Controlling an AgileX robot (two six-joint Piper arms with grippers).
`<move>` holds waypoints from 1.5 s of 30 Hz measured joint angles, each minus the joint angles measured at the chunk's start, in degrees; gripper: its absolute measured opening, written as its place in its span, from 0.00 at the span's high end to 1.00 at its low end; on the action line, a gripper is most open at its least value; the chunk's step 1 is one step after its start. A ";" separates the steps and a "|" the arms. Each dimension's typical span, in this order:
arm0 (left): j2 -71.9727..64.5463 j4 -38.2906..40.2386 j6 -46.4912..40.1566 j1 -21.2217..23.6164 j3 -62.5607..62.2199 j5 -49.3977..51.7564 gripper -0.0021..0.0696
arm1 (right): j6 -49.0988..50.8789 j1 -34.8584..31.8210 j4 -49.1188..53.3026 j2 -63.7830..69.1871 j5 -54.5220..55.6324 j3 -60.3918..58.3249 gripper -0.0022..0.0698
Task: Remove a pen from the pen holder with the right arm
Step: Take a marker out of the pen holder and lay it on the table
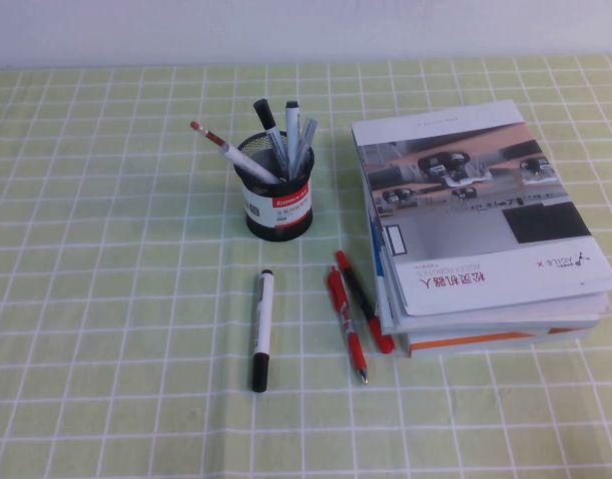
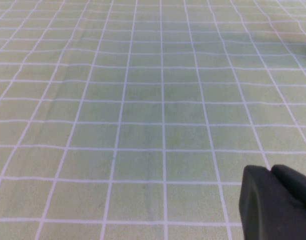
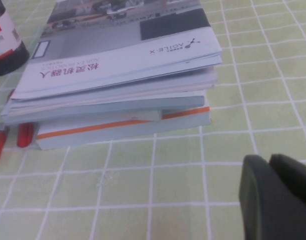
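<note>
1. The right gripper hangs low over the green checked tablecloth, on the near side of the books. Its matte black fingers are closed together on nothing.
2. The left gripper hovers above bare cloth. Its fingers seem pressed together, though only their tips show.
3. A black-and-white marker lies flat, its long axis running near to far. Two red pens lie side by side, slightly angled, just beside the books, a flat stack with glossy covers.
4. Farther back, the pen holder, a round black mesh cup with a white-and-red label, stands upright near the stack's left edge.
5. Inside it, a white pen leans steeply toward the far left with its red end up. A black-capped pen and the grey pens stand closer to vertical, upper ends toward the far side.
</note>
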State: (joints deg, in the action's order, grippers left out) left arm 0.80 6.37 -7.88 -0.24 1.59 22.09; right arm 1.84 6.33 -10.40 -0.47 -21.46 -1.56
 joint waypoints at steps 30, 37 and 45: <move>0.00 0.00 0.00 0.00 0.00 0.00 0.98 | 0.00 0.00 -27.82 4.10 2.00 6.94 0.99; 0.00 0.00 0.00 0.00 0.00 0.00 0.98 | -1.84 0.00 -20.69 21.11 -12.52 22.13 0.99; 0.00 0.00 0.00 0.00 0.00 0.00 0.98 | -10.89 0.00 -19.24 38.05 -17.24 33.77 0.99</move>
State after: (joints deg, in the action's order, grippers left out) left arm 0.80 6.37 -7.88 -0.24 1.59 22.09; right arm -9.05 6.33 -29.64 37.57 -38.70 32.21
